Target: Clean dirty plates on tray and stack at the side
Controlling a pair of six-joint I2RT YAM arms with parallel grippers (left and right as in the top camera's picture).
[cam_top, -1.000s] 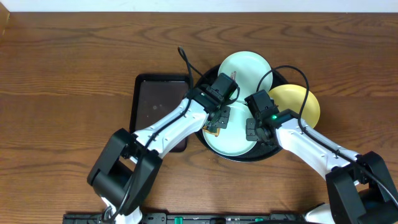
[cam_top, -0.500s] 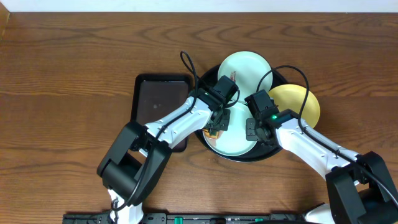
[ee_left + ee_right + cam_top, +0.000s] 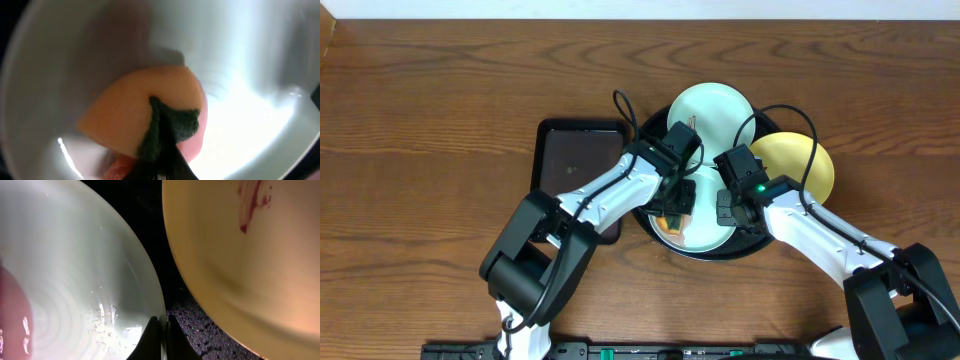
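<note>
Overhead looks straight down on the whole table. Each wrist camera looks forward and down, very near — all three share the mint plate just ahead.

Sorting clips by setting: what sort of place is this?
Probably a robot test bench staged for dish cleaning: wood-grain table, small plates on a round black tray, a sponge in the left pincer.

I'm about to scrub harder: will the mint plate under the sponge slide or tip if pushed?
Probably slippery: the mint plate looks glossy, with water droplets on it. It lies loose on the black tray, so it may skate sideways. The right gripper pinching its rim should likely limit that.
</note>
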